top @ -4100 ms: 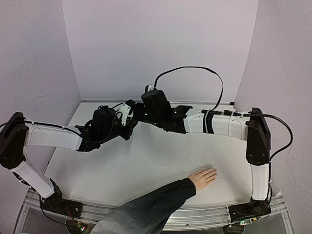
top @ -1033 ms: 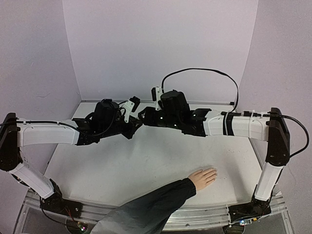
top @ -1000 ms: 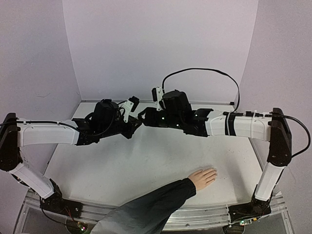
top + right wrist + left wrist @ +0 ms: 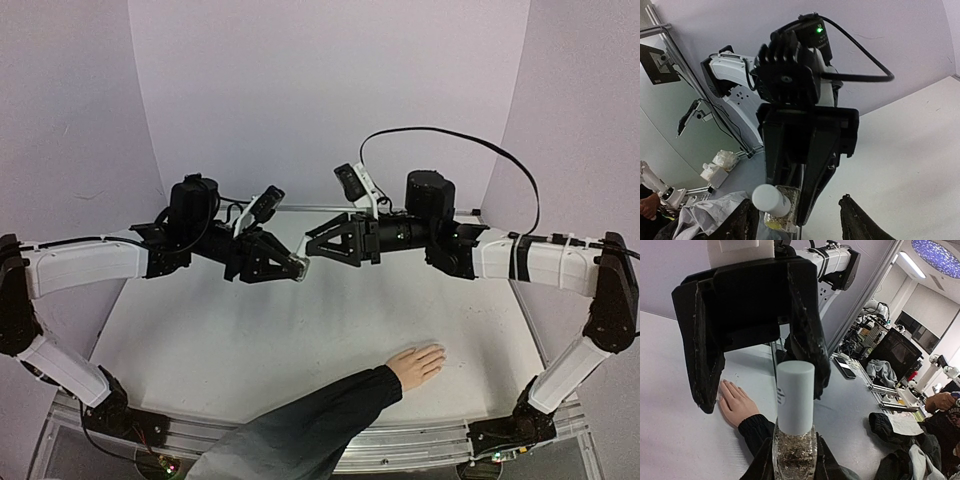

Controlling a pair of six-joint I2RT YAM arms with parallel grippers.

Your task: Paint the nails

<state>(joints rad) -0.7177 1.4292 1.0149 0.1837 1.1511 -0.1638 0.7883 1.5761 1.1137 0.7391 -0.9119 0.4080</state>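
Observation:
A pale hand [image 4: 414, 363] in a long black sleeve [image 4: 300, 425] lies flat on the table's front right. Its nails [image 4: 723, 384] show small at the fingertips in the left wrist view. My left gripper [image 4: 290, 268] is shut on a small clear glass bottle [image 4: 795, 452] with a white cap [image 4: 795, 396], held in mid-air above the table's middle. My right gripper [image 4: 311, 248] faces it from the right, open, with its fingers [image 4: 704, 360] spread either side of the cap and not touching it. In the right wrist view the cap [image 4: 770, 200] lies near the left fingertip.
The white table [image 4: 250, 340] is ringed by pale walls at the back and both sides. A black cable [image 4: 450, 140] loops above the right arm. Beyond the table edge I see benches and cloths [image 4: 885, 375].
Both arms have drawn back outward, away from each other. The spot where the grippers meet has shifted a little right and forward, the bottle still in the left gripper. The hand has not moved.

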